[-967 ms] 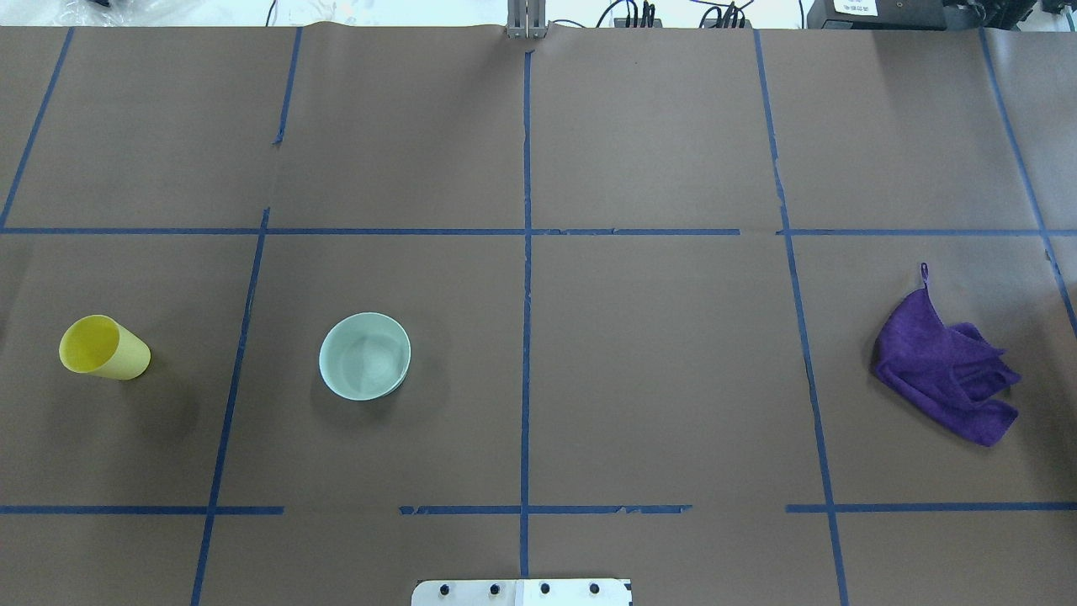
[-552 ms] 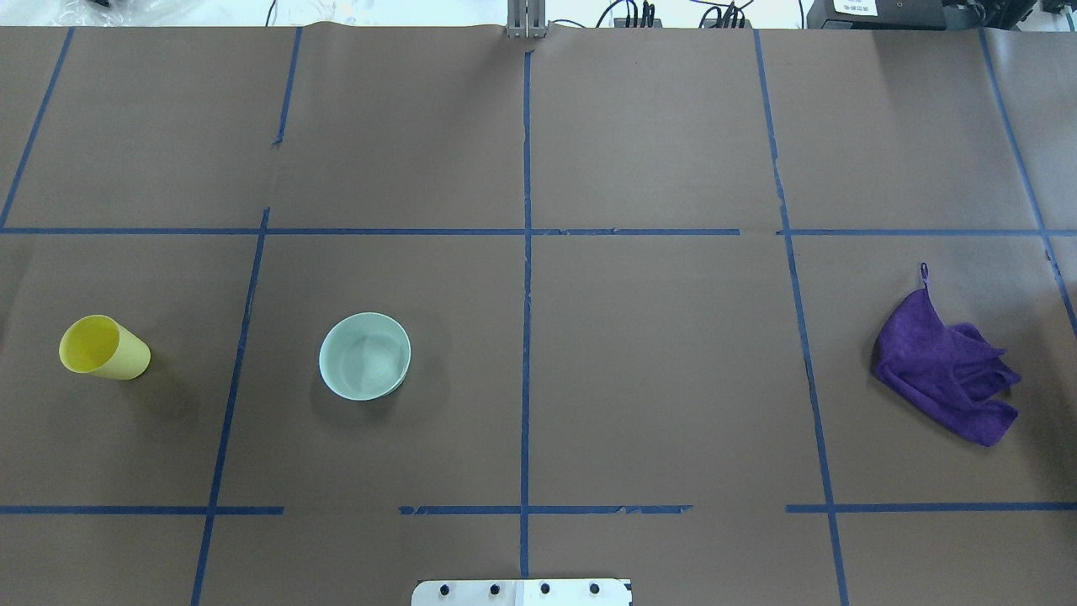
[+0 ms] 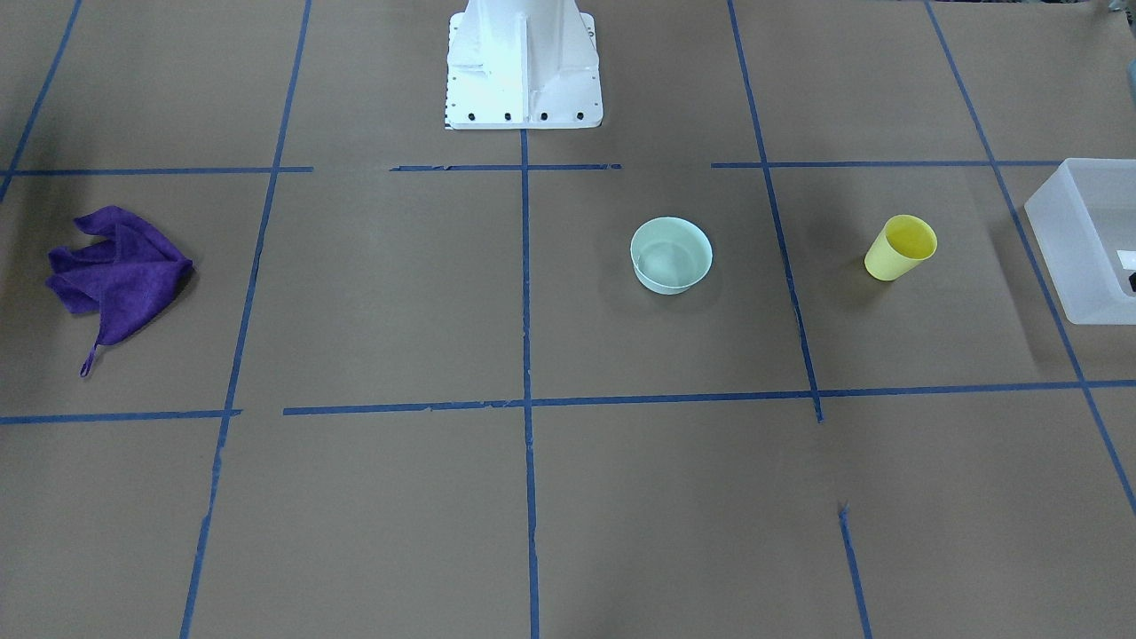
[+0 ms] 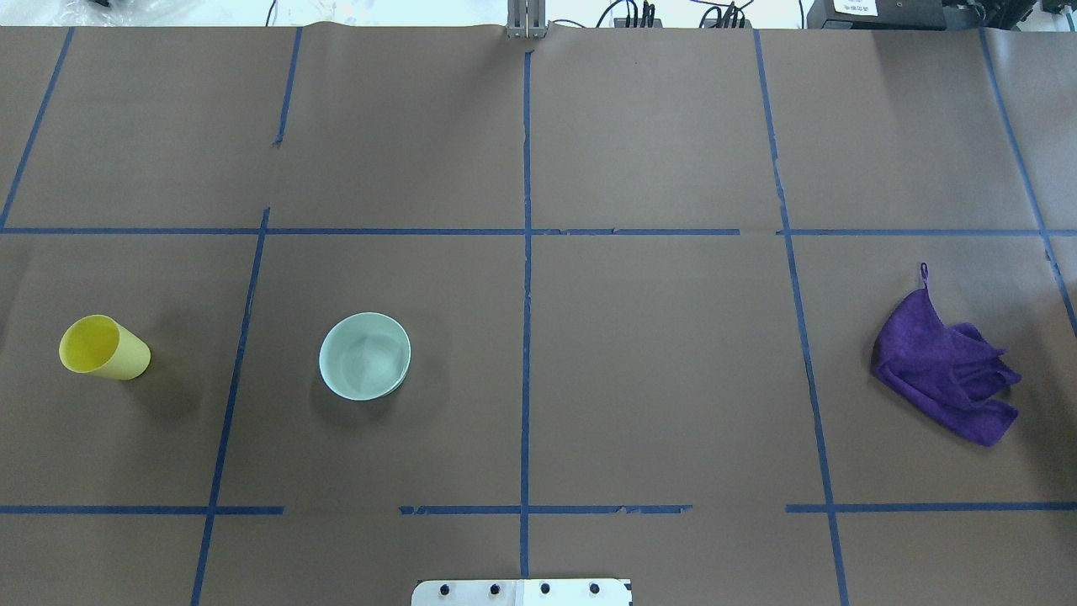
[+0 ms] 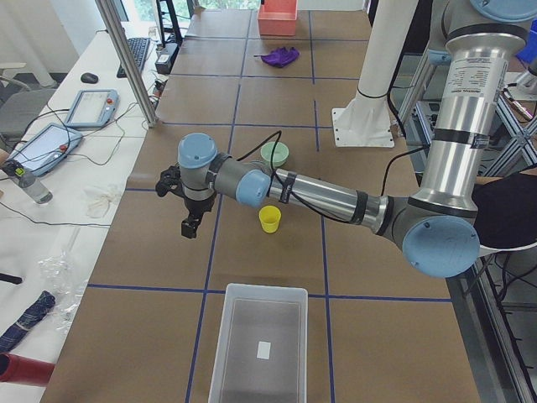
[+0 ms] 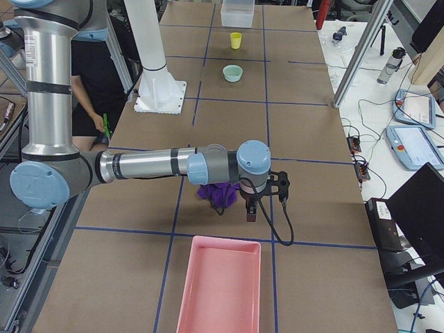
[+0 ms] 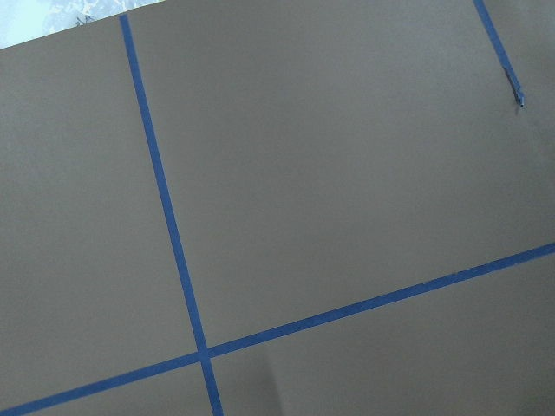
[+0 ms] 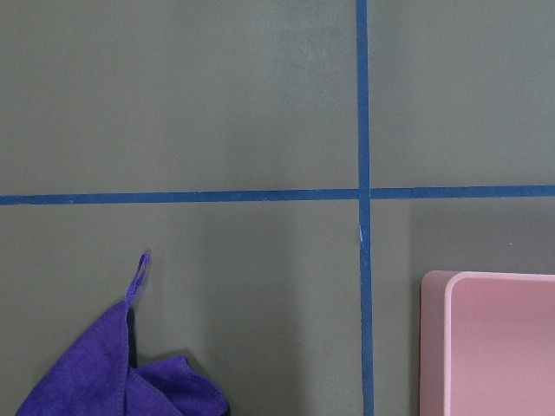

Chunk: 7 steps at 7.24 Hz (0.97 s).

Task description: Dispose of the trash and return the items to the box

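The yellow cup (image 4: pixel 103 348) stands upright on the brown table at the left; it also shows in the front view (image 3: pixel 900 248). The translucent box (image 3: pixel 1061 231) sits past the cup at the table's left end, and its rim (image 5: pixel 225 336) shows in the exterior left view. My left gripper (image 5: pixel 190 228) hangs above the table beside the cup (image 5: pixel 269 219), apart from it. My right gripper (image 6: pixel 251 211) hangs next to a purple cloth (image 6: pixel 218 194). Both grippers show only in the side views, so I cannot tell whether they are open or shut.
A pale green bowl (image 4: pixel 364 355) stands right of the cup. The purple cloth (image 4: pixel 947 379) lies crumpled at the right. A pink tray (image 6: pixel 220 284) sits at the table's right end, its corner in the right wrist view (image 8: pixel 494 347). The robot base (image 3: pixel 524 62) is mid-table.
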Each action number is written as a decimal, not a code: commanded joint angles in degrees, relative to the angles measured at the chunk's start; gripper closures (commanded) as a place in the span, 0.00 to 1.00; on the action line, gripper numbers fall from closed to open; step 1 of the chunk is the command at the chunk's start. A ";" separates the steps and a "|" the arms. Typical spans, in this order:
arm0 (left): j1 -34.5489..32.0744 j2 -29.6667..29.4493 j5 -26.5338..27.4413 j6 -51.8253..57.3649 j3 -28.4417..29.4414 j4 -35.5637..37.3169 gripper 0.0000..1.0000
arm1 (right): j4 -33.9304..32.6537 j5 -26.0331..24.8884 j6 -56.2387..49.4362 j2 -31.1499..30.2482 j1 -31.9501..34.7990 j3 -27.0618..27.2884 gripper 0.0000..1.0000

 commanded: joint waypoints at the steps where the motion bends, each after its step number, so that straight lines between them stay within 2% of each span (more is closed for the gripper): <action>1: 6.58 2.68 0.40 -14.36 -2.24 -1.45 0.00 | -0.07 -0.26 0.00 0.02 0.00 0.19 0.00; 3: 12.55 11.01 1.37 -28.41 -9.61 -8.63 0.00 | -0.07 -0.61 1.31 0.90 0.00 0.27 0.00; 5: 19.67 15.16 2.76 -44.05 -10.26 -18.10 0.00 | -0.07 -0.61 1.32 1.34 -0.08 0.01 0.00; 6: 24.15 17.71 6.86 -51.10 -9.74 -25.20 0.00 | 0.02 -0.78 1.41 1.34 -0.09 -0.34 0.00; 7: 25.84 18.25 8.04 -53.43 -9.65 -26.49 0.00 | 0.11 -0.70 1.41 0.82 -0.09 -0.60 0.00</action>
